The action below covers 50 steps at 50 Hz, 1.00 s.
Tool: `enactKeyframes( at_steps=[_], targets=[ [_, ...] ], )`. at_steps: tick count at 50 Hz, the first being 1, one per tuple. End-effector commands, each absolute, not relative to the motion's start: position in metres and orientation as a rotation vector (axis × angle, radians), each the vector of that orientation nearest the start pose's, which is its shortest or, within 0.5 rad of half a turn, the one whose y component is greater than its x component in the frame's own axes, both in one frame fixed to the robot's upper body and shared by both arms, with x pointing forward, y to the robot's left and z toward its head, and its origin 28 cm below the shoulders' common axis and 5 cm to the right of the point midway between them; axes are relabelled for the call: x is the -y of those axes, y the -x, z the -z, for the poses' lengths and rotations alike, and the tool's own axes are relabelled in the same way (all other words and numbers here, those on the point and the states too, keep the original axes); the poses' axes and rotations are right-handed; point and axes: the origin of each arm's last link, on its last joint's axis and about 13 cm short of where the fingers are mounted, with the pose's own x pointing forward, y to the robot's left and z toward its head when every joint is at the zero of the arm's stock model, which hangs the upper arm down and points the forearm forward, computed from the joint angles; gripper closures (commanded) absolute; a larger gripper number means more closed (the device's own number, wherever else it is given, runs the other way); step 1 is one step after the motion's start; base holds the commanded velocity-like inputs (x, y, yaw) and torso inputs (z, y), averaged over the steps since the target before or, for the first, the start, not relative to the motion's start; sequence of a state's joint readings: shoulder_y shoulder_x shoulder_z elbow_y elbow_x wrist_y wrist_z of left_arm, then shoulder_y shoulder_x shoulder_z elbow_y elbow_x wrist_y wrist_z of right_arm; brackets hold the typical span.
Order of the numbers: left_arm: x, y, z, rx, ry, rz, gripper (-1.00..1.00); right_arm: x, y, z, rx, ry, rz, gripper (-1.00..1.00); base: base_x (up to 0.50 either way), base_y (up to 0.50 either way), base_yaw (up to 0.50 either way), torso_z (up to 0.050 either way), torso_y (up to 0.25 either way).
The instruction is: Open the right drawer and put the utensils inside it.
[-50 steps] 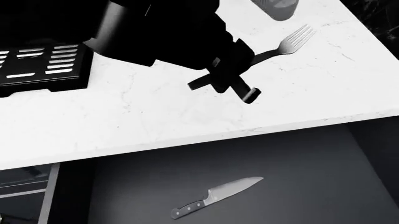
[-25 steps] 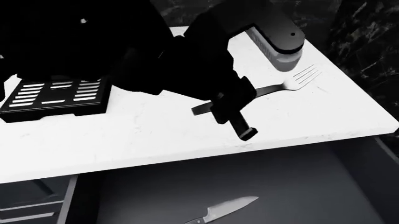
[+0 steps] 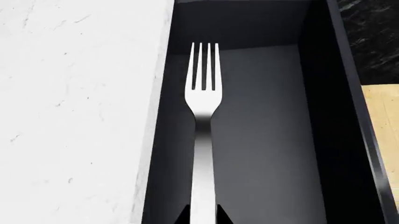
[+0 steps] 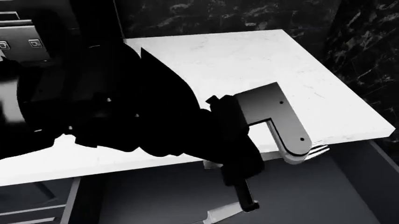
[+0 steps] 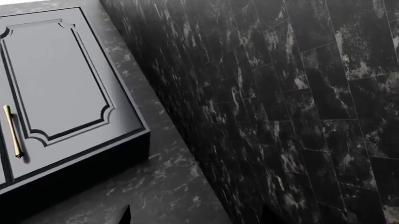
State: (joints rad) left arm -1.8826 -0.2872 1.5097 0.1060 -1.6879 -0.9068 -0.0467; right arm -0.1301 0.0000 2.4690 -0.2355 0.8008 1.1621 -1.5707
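- We had the fork (image 3: 203, 98) pinched by its handle in the left gripper (image 3: 203, 215), the two fingertips pressed against it on either side at the edge of the left wrist view.
- The tines hung over the grey floor of the right drawer (image 3: 268, 140), which stood pulled out, just past the edge of the white counter (image 3: 74, 116).
- In the head view only the tine tips (image 4: 319, 150) showed beyond the arm, and the knife (image 4: 224, 212) already lay on the drawer floor, its handle cut off by the bottom of the picture.
- We judged the release should come only once the whole fork was clear of the counter edge and low over the floor, so it would not bounce or catch on the lip.
- We thought it wise to set it apart from the knife.
- The right gripper (image 5: 193, 215) faced a grey cabinet door (image 5: 59, 79) and dark tiles; its fingertips stood spread with nothing between them.
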Motion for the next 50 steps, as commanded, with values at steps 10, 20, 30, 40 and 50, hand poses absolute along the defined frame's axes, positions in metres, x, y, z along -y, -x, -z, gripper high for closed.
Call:
enactKeyframes(
  at_steps=[10,20,30,40,50],
  targets=[
    [-0.093,-0.256,-0.272,-0.552,-0.7,1.267,1.0,0.238,0.126,-0.036,0.809,-0.485,0.308,-1.0,0.0,0.0,0.0,0.0,0.0],
    [-0.085,-0.257,-0.257,-0.572,-0.689,1.288,1.0,0.238,0.127,-0.035,0.809,-0.487,0.31,-1.0,0.0,0.0,0.0,0.0,0.0],
    [-0.08,-0.26,-0.236,-0.611,-0.676,1.312,1.0,0.239,0.126,-0.035,0.804,-0.489,0.309,-1.0,0.0,0.0,0.0,0.0,0.0],
    [-0.077,-0.265,-0.216,-0.653,-0.657,1.319,1.0,0.24,0.125,-0.033,0.803,-0.492,0.311,-1.0,0.0,0.0,0.0,0.0,0.0],
    [-0.076,-0.269,-0.197,-0.713,-0.642,1.315,1.0,0.24,0.126,-0.034,0.807,-0.492,0.308,-1.0,0.0,0.0,0.0,0.0,0.0]
  ],
)
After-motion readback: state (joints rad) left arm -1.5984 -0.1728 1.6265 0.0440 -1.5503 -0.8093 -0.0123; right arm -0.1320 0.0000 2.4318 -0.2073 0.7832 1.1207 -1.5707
